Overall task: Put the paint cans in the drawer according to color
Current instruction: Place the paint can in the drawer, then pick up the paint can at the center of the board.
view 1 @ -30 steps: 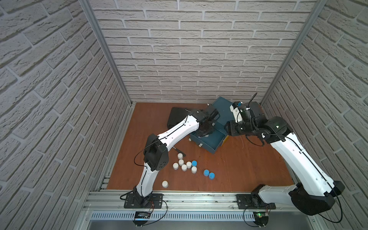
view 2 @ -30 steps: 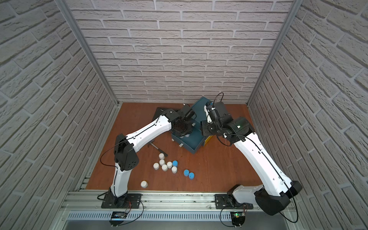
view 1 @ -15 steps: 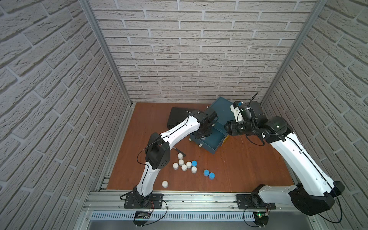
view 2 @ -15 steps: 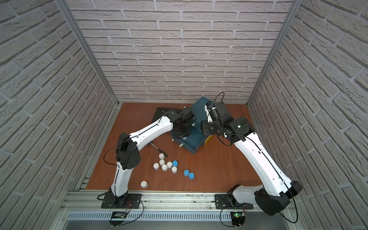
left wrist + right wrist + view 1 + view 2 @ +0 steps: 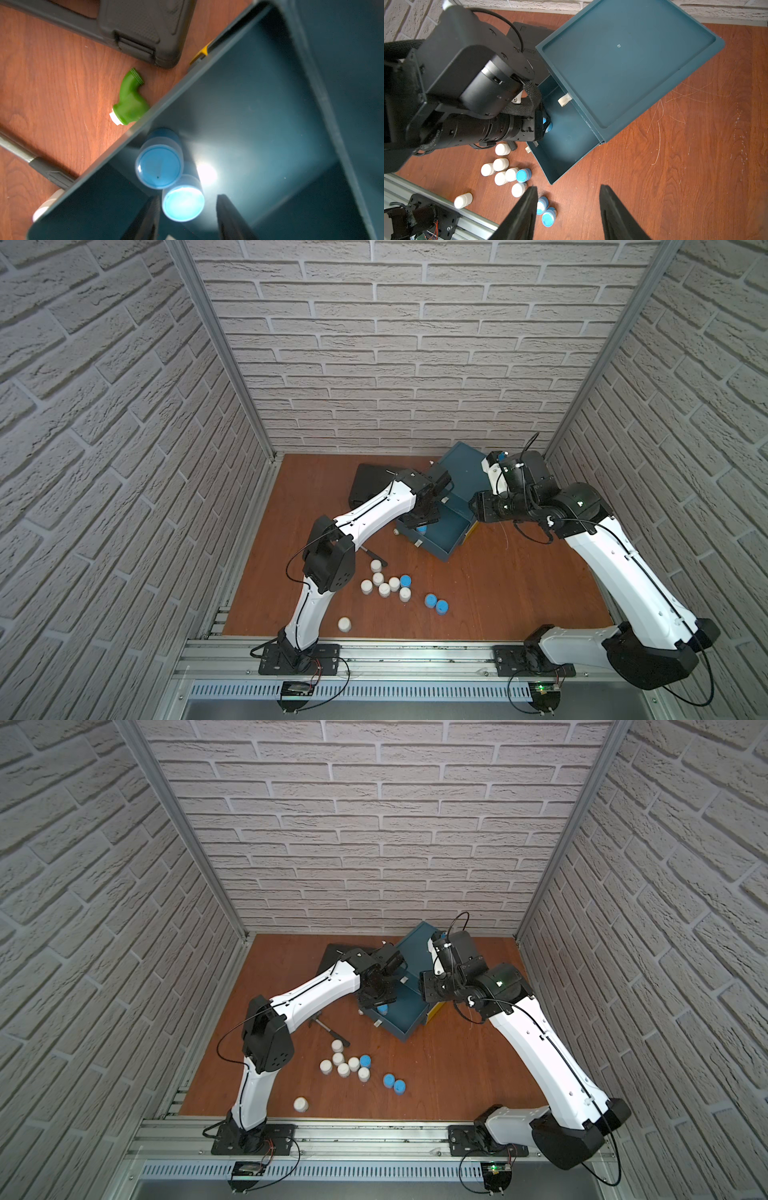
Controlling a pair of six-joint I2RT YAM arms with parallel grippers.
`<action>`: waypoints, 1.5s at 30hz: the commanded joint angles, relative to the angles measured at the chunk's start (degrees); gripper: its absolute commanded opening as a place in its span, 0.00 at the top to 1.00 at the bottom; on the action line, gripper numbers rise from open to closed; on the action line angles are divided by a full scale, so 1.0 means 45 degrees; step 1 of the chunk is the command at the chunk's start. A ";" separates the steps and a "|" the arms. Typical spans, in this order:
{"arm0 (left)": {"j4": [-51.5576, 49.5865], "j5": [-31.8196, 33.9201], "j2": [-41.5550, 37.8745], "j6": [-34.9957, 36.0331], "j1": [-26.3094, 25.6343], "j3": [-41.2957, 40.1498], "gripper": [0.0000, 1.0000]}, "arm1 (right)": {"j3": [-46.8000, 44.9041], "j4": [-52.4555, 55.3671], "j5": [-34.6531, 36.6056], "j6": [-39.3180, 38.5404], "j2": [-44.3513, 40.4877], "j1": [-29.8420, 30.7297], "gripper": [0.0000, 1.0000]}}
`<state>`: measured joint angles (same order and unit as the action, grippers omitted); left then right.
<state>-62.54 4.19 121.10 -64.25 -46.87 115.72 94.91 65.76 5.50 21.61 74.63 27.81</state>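
Observation:
The teal drawer (image 5: pixel 446 531) (image 5: pixel 259 124) stands pulled out of its cabinet (image 5: pixel 623 62). Two light blue paint cans (image 5: pixel 159 166) (image 5: pixel 182 202) stand upright side by side on its floor, near the side wall. My left gripper (image 5: pixel 188 197) hangs open just above the second can, with a clear gap to one finger (image 5: pixel 226 207). Several white paint cans (image 5: pixel 384 589) and three light blue ones (image 5: pixel 431 600) stand on the table in front of the drawer. My right gripper (image 5: pixel 569 187) is open and empty, high above the table beside the drawer.
A green toy drill (image 5: pixel 129 101) lies against the drawer's outer wall. A black case (image 5: pixel 370 485) sits behind it, and a hammer (image 5: pixel 374 558) lies by the white cans. One white can (image 5: pixel 344 624) stands alone near the front rail.
My left gripper's jaws have spread apart and let go of the light blue can in the drawer. The right arm has not moved.

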 commanded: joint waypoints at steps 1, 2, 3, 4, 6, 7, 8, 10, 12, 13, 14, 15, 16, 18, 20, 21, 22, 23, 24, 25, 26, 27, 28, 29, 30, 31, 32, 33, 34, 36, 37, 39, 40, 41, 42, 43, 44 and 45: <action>-0.0359 0.0598 -0.0117 0.0207 0.0001 0.0501 0.43 | -0.0112 -0.0296 -0.0050 -0.0108 -0.0083 -0.0106 0.47; -0.0379 0.0751 -0.0237 0.0245 -0.0039 0.0610 0.43 | -0.0096 -0.0301 -0.0059 -0.0110 -0.0081 -0.0106 0.46; -0.0432 0.0952 -0.0352 0.0262 -0.0070 0.0708 0.43 | -0.0097 -0.0296 -0.0069 -0.0105 -0.0083 -0.0106 0.47; -0.0472 0.1151 -0.0512 0.0286 -0.0097 0.0776 0.43 | -0.0096 -0.0303 -0.0074 -0.0110 -0.0083 -0.0111 0.46; -0.0582 0.1826 -0.0985 0.0395 -0.0206 0.0883 0.43 | -0.0111 -0.0296 -0.0089 -0.0102 -0.0092 -0.0126 0.46; -0.0655 0.2120 -0.1243 0.0408 -0.0249 0.0876 0.42 | -0.0103 -0.0300 -0.0089 -0.0108 -0.0098 -0.0126 0.46; -0.0772 0.2461 -0.1566 0.0429 -0.0287 0.0787 0.42 | -0.0103 -0.0316 -0.0089 -0.0113 -0.0116 -0.0126 0.47; -0.0781 0.2843 -0.2386 0.0522 -0.0309 0.0207 0.43 | -0.0118 -0.0299 -0.0079 -0.0131 -0.0101 -0.0126 0.46; -0.0660 0.2977 -0.3477 0.0479 -0.0291 -0.1000 0.43 | -0.0176 -0.0318 -0.0074 -0.0132 -0.0139 -0.0126 0.47; -0.0580 0.2975 -0.3985 0.0439 -0.0292 -0.1647 0.43 | -0.0195 -0.0313 -0.0079 -0.0133 -0.0139 -0.0126 0.46; -0.0541 0.2929 -0.4567 0.0346 -0.0299 -0.2449 0.44 | -0.0213 -0.0316 -0.0079 -0.0114 -0.0161 -0.0127 0.46; -0.0516 0.2779 -0.5170 0.0143 -0.0288 -0.3265 0.44 | -0.0250 -0.0332 -0.0094 -0.0109 -0.0162 -0.0140 0.47; -0.0464 0.2589 -0.5641 -0.0061 -0.0280 -0.4049 0.44 | -0.0273 -0.0335 -0.0116 -0.0103 -0.0164 -0.0145 0.46; -0.0079 0.1991 -0.6769 -0.0947 -0.0277 -0.6014 0.44 | -0.0339 -0.0373 -0.0162 -0.0113 -0.0162 -0.0146 0.46; 0.1030 0.1167 -0.7778 -0.1961 -0.0289 -0.8099 0.44 | -0.0398 -0.0412 -0.0223 -0.0078 -0.0140 -0.0146 0.46; 0.1932 0.0773 -0.8207 -0.2416 -0.0336 -0.9137 0.44 | -0.0422 -0.0432 -0.0273 -0.0061 -0.0122 -0.0146 0.46; 0.2740 0.0502 -0.8483 -0.2628 -0.0432 -0.9880 0.45 | -0.0413 -0.0452 -0.0322 -0.0032 -0.0079 -0.0146 0.46; 0.3750 0.0263 -0.8660 -0.2742 -0.0526 -1.0565 0.46 | -0.0410 -0.0486 -0.0393 -0.0018 -0.0028 -0.0140 0.46; 0.4666 0.0115 -0.8679 -0.2585 -0.0645 -1.0997 0.47 | -0.0390 -0.0505 -0.0457 0.0013 0.0019 -0.0146 0.46; 0.5289 0.0036 -0.8549 -0.2246 -0.0754 -1.1186 0.48 | -0.0365 -0.0519 -0.0509 0.0022 0.0061 -0.0146 0.47; 0.5374 0.0120 -0.8248 -0.1809 -0.0898 -1.1120 0.49 | -0.0351 -0.0545 -0.0538 0.0013 0.0108 -0.0146 0.46; 0.5223 0.0266 -0.7909 -0.1398 -0.1066 -1.0913 0.49 | -0.0340 -0.0572 -0.0586 0.0049 0.0148 -0.0146 0.47; 0.5422 0.0351 -0.7689 -0.0826 -0.1249 -1.0847 0.49 | -0.0321 -0.0570 -0.0608 0.0044 0.0185 -0.0146 0.47; 0.5548 0.0576 -0.7462 -0.0270 -0.1498 -1.0769 0.49 | -0.0312 -0.0536 -0.0631 0.0028 0.0197 -0.0146 0.47; 0.5573 0.0817 -0.7299 0.0170 -0.1718 -1.0736 0.49 | -0.0279 -0.0513 -0.0645 0.0023 0.0217 -0.0146 0.46; 0.5659 0.0983 -0.7160 0.0546 -0.1919 -1.0779 0.49 | -0.0273 -0.0502 -0.0654 0.0008 0.0195 -0.0150 0.46; 0.5631 0.1245 -0.7043 0.0834 -0.2097 -1.0851 0.49 | -0.0276 -0.0492 -0.0655 0.0004 0.0193 -0.0146 0.47; 0.5646 0.1429 -0.6936 0.1087 -0.2266 -1.0974 0.49 | -0.0261 -0.0455 -0.0655 0.0004 0.0160 -0.0160 0.47; 0.5723 0.1526 -0.6894 0.1224 -0.2375 -1.1168 0.49 | -0.0255 -0.0419 -0.0643 -0.0015 0.0157 -0.0146 0.47; 0.6118 0.1657 -0.6867 0.1381 -0.2570 -1.1714 0.49 | -0.0263 -0.0359 -0.0654 -0.0040 0.0112 -0.0146 0.46; 0.6292 0.1671 -0.6847 0.1434 -0.2643 -1.1932 0.49 | -0.0274 -0.0340 -0.0651 -0.0035 0.0105 -0.0146 0.46; 0.6536 0.1687 -0.6721 0.1550 -0.2789 -1.2150 0.47 | -0.0291 -0.0317 -0.0638 -0.0020 0.0073 -0.0146 0.46; 0.6555 0.1709 -0.6622 0.1606 -0.2823 -1.2151 0.46 | -0.0302 -0.0316 -0.0637 -0.0026 0.0052 -0.0146 0.47; 0.6539 0.1736 -0.6471 0.1621 -0.2845 -1.2132 0.44 | -0.0318 -0.0301 -0.0655 -0.0007 0.0054 -0.0148 0.47; 0.6516 0.1708 -0.6291 0.1631 -0.2851 -1.2089 0.43 | -0.0311 -0.0301 -0.0670 -0.0001 0.0052 -0.0146 0.46; 0.6480 0.1741 -0.6163 0.1641 -0.2863 -1.2050 0.42 | -0.0311 -0.0315 -0.0699 -0.0002 0.0064 -0.0146 0.46; 0.6412 0.1769 -0.5978 0.1639 -0.2856 -1.1978 0.42 | -0.0301 -0.0316 -0.0709 0.0005 0.0071 -0.0146 0.46; 0.6347 0.1819 -0.5835 0.1640 -0.2865 -1.1896 0.41 | -0.0277 -0.0316 -0.0714 0.0006 0.0088 -0.0146 0.46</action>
<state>-34.79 10.63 93.10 -58.28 -59.46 61.65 93.51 65.34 2.66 21.63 75.59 27.51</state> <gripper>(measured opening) 0.585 0.535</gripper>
